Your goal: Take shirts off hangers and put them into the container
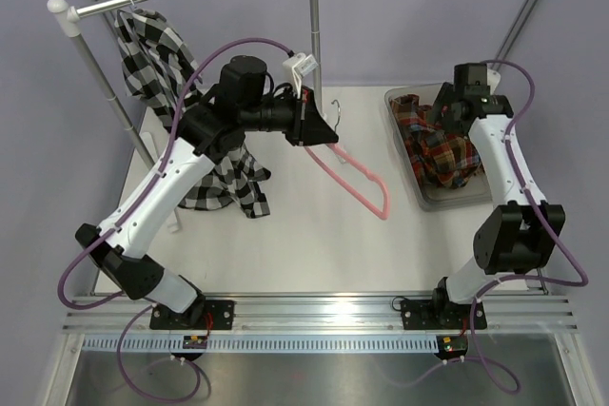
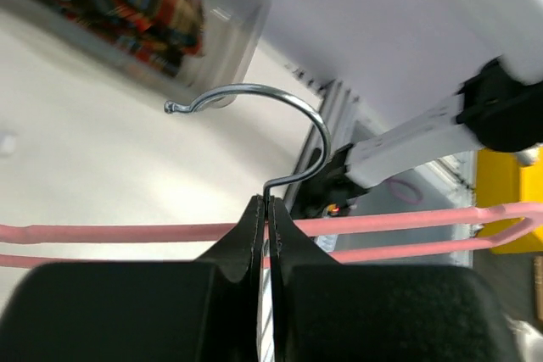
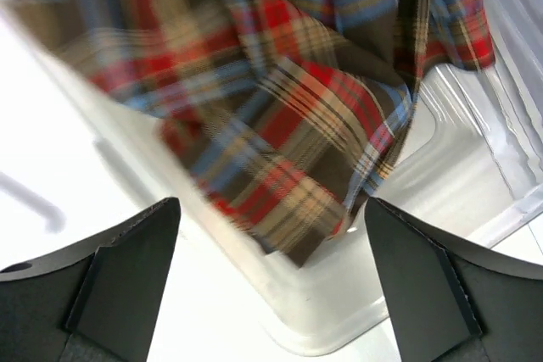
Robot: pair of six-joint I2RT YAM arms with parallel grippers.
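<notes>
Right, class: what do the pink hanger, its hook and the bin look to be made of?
The hanger looks like plastic or plastic-coated wire: thin, smooth, matte pink. The hook is probably bare metal: silvery wire with glints. The bin seems glossy translucent plastic: pale see-through walls, rounded corners.

Two shirts (image 1: 152, 45) (image 1: 442, 145), one pink hanger (image 1: 357, 183), one container (image 1: 457, 200), two arms (image 1: 157, 192) (image 1: 504, 154).

White table (image 1: 285, 254), pale lilac walls (image 1: 428, 7)

I've got the left arm (image 1: 162, 187) reaching forward and rightward, left gripper (image 2: 267, 208) tipped sideways with jaws pinched together, while the right arm (image 1: 504, 173) stands bent at the elbow, right gripper (image 3: 271, 231) aimed down, fingers (image 3: 127, 252) spread wide.
</notes>
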